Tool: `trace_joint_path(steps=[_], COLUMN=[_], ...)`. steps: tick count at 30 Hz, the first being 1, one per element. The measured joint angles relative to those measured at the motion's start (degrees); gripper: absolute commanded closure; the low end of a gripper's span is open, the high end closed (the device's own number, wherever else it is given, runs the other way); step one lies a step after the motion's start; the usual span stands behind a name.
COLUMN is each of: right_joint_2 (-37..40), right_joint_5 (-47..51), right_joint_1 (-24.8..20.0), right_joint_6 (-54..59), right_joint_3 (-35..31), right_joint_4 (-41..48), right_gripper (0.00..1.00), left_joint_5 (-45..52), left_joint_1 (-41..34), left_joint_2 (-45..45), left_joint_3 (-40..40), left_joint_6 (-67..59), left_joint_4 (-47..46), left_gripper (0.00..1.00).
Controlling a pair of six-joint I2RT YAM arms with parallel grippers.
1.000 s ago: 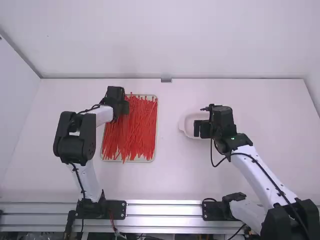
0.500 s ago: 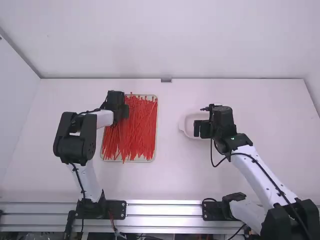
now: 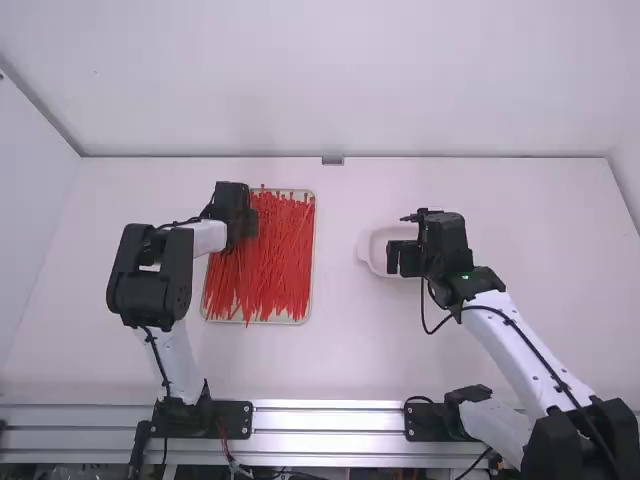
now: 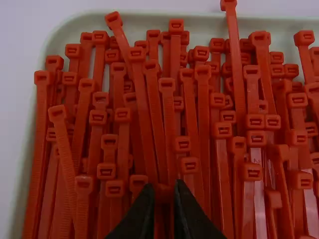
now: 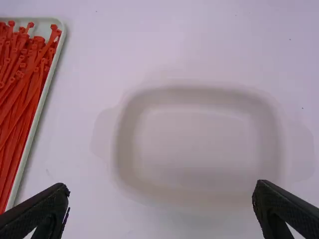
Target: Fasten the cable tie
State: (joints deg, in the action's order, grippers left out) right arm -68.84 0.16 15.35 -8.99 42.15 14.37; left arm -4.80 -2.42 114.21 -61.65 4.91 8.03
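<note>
Between the nearly closed fingers of the left gripper [image 4: 162,211] sits one red cable tie [image 4: 160,193], pinched among the pile [image 4: 199,99] in the tray [image 4: 75,30]. Over the white dish [image 5: 199,144] the right gripper [image 5: 160,199] hangs wide open. I judge the task only begun: no tie is lifted out yet, and none is looped or fastened.

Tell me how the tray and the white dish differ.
The tray is heaped with red ties; the dish holds nothing. The tray is shallow and long; the dish is deeper, with rounded corners. Both rest on the table.
</note>
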Motion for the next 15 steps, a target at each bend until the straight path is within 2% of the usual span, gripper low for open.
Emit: trace_joint_path(steps=[15], right_joint_2=[0.0], right_joint_5=[-0.3], right_joint_1=[0.0], right_joint_6=[0.0], right_joint_3=[0.0], right_joint_4=[0.0], right_gripper=[0.01], left_joint_5=[0.3], left_joint_1=[0.0], left_joint_2=[0.0], left_joint_3=[0.0], left_joint_6=[-0.5], left_joint_4=[-0.5], left_gripper=[0.89])
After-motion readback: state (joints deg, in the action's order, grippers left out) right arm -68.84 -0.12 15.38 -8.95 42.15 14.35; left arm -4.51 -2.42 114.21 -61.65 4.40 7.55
